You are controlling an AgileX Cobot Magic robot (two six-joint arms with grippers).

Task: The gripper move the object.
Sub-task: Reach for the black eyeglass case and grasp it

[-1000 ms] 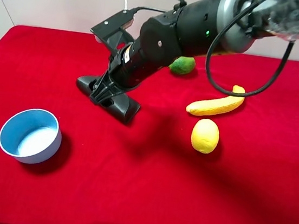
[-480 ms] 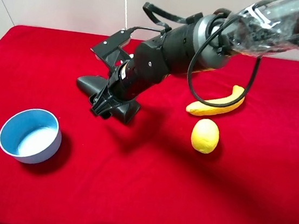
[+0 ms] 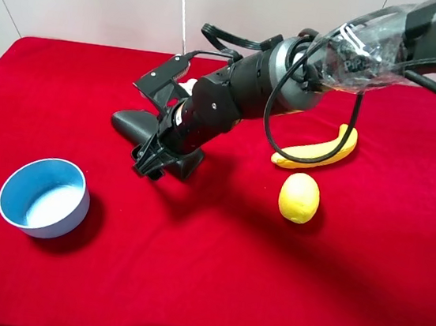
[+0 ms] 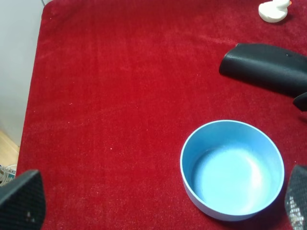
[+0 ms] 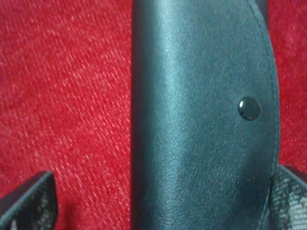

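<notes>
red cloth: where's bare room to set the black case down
The widest bare stretch is the front of the red cloth, between the blue bowl and the lemon. The far left corner behind the black case is also free. It is crowded around the right tool over the case, and by the banana and lemon.

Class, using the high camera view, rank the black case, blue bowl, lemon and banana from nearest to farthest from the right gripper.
From the right gripper:
1. Black case, right beneath it, at back left of the cloth.
2. Blue bowl, at front left.
3. Lemon and banana, both off to the right; too close to call.
</notes>
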